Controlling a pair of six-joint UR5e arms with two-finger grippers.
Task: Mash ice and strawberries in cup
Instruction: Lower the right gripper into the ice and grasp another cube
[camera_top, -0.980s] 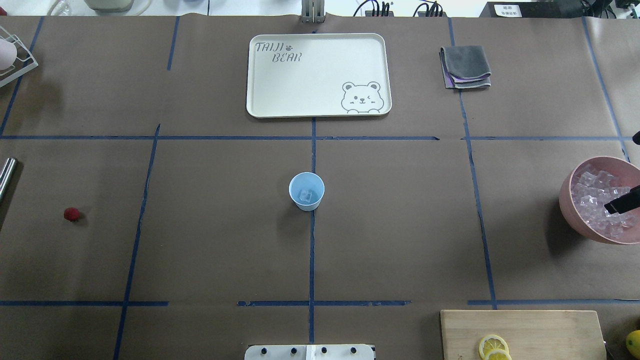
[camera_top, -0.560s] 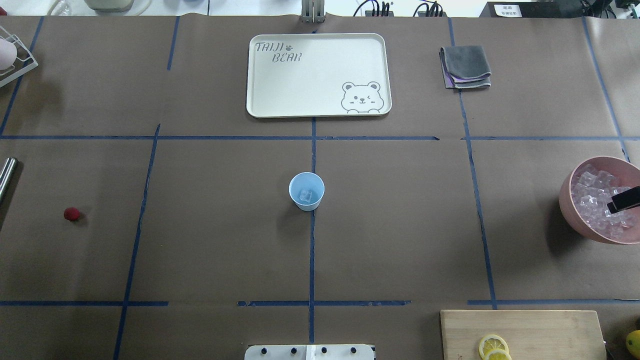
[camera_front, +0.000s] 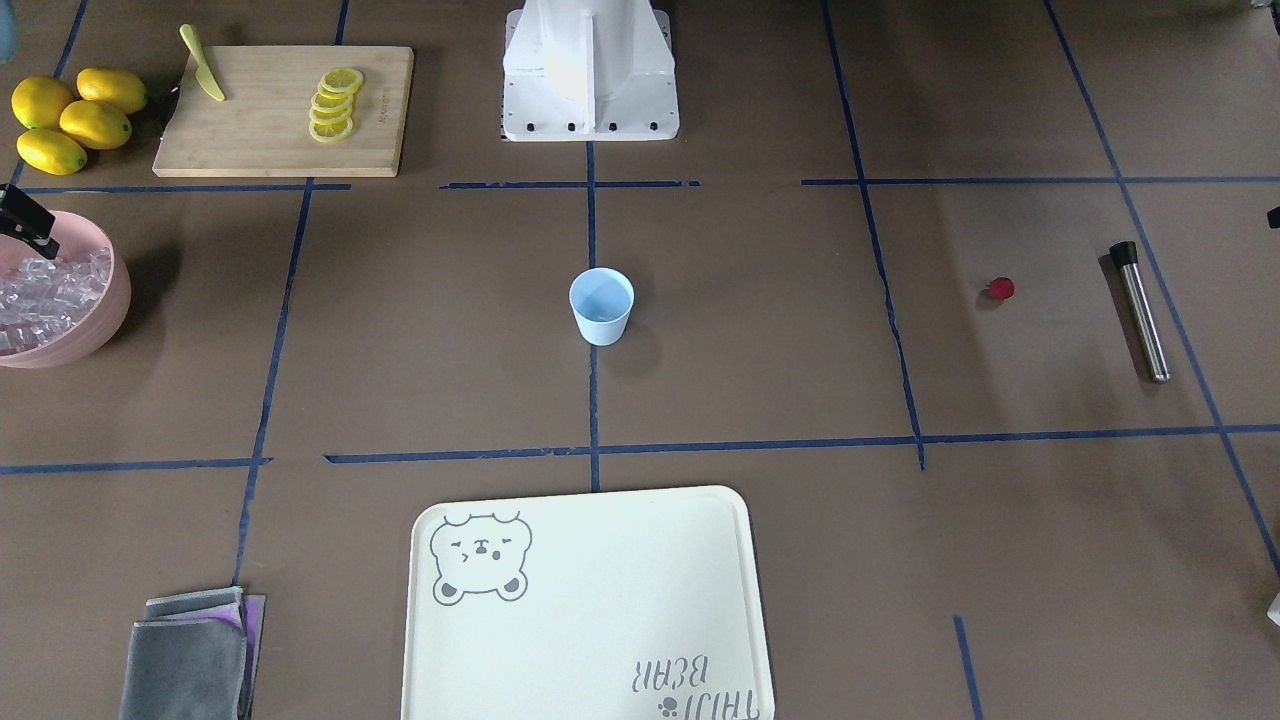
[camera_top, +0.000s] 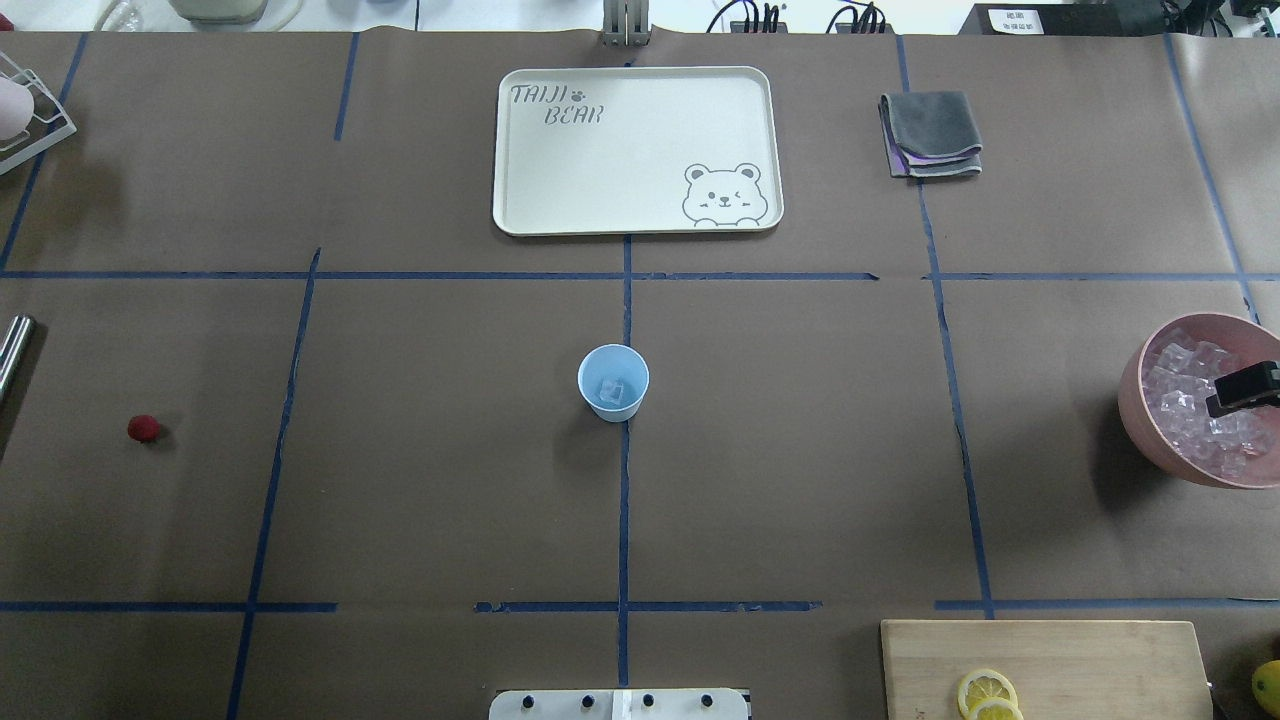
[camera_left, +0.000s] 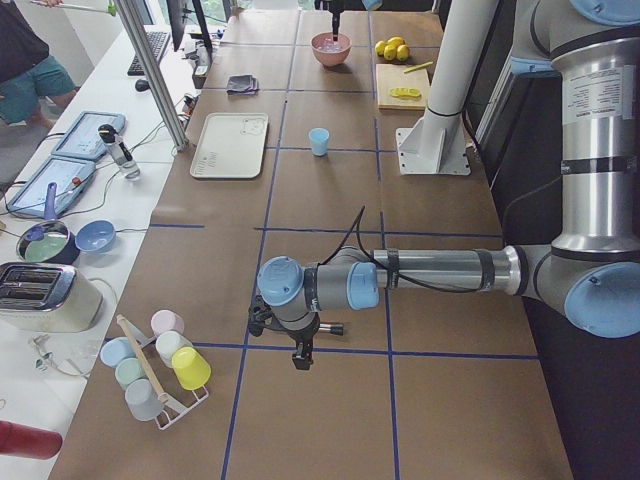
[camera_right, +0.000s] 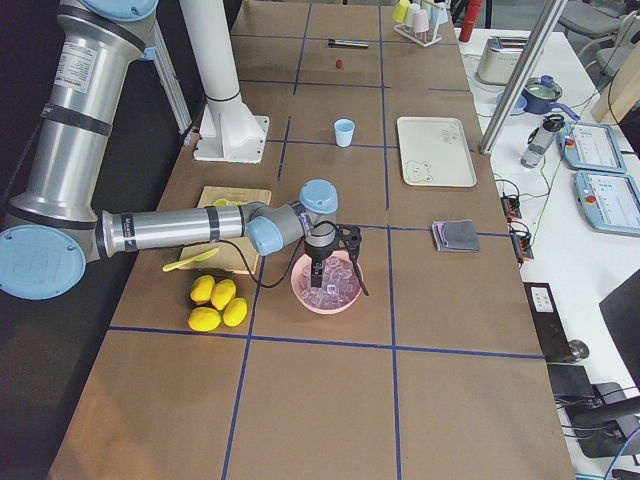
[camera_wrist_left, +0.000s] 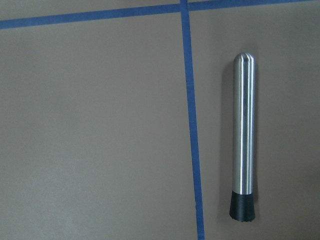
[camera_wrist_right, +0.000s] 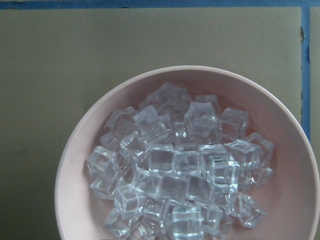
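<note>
A: Step now?
B: Fetching ice (camera_wrist_right: 175, 165) from pink bowl (camera_top: 1135, 420), far to cup's (camera_top: 613, 382) right. Hovering over it, right gripper (camera_top: 1243, 388); wide or narrow, can't tell.
A: Tips?
B: Probably: drop straight onto one top cube, pinch flat faces, lift slow. Likely slippery.
A: And left gripper (camera_left: 300, 352)?
B: Above muddler (camera_wrist_left: 243, 135), far left of cup; jaws open or shut, can't tell.
A: Looks?
B: Clear glassy cubes, piled; one already in cup. Tiny red strawberry (camera_top: 143, 428), well left of cup.

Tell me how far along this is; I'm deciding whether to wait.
Done: one clear ice cube sits in the pale-blue plastic cup. In hand: the right claw hangs over the pink bowl of ice. Left: the small red strawberry and the steel muddler lie on the table; no mashing yet.
</note>
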